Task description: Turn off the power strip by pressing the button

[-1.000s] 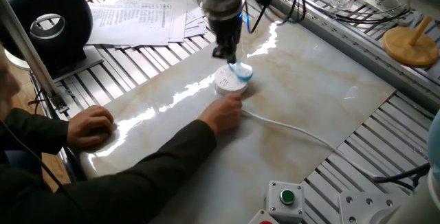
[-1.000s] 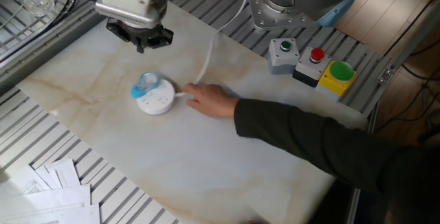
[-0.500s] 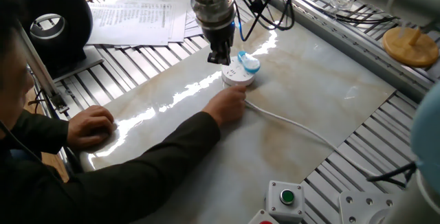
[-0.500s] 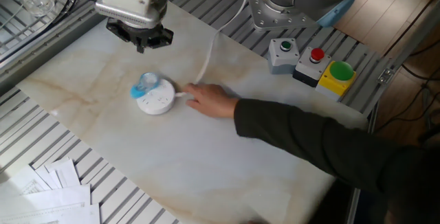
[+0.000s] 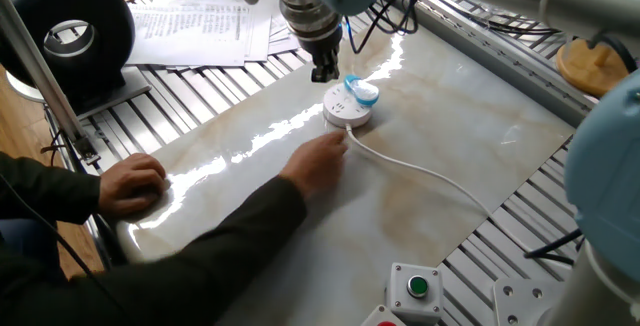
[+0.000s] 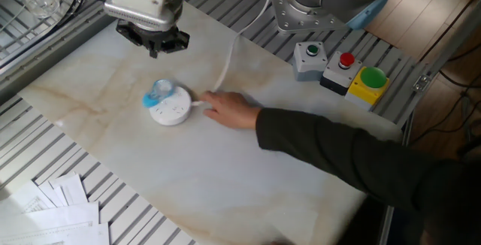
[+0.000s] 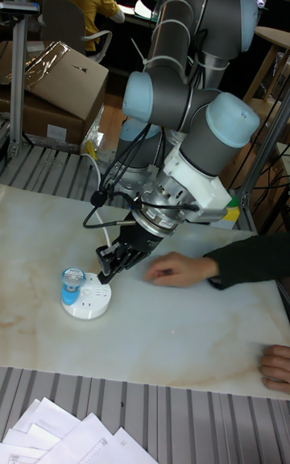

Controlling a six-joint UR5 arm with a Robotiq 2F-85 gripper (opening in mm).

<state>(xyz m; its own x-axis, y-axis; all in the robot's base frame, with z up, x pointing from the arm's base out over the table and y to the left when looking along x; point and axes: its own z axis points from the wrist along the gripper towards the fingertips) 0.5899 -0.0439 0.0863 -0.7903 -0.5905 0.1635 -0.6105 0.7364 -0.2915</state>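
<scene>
Power strip (image 5: 347, 112): on the marble surface (image 5: 450, 136), mid-slab.
Button (image 5: 361, 92): white; press appears outstanding.
Gripper (image 5: 324, 72): raised just beside strip; fingers closed.
Hand (image 5: 318, 158): beside the cord (image 5: 420, 174).

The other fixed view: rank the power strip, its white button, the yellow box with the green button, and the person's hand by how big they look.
1. Hand
2. Power strip and yellow box, too alike to rank
3. Button, smallest
</scene>
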